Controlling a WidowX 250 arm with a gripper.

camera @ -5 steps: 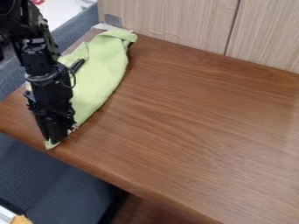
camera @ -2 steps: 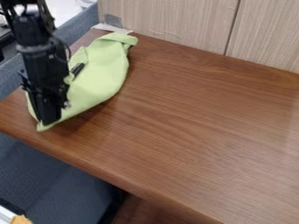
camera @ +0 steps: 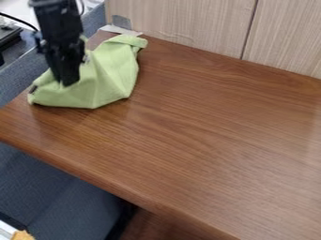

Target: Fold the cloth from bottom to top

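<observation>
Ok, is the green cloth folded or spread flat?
Partly folded, not flat: the cloth is creased and bunched beneath the end effector, its far corner turned over.

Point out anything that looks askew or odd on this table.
The green cloth looks askew: bunched and creased under the claw, perhaps just from the folding. Behind it, a pale strip sticks out at the back corner of the table.

The arm (camera: pixel 61 28) is black. Well above the jaws, a smooth, blocky section (camera: pixel 59 16) carries a greyish rim (camera: pixel 50 3), with a thin dark cable (camera: pixel 82 7) curving beside it. Nearer the jaws the outline turns knobbly: a dark lug (camera: pixel 39 44) juts from one flank, a small pale fitting (camera: pixel 85 59) from the other. The jaws are black too.
</observation>
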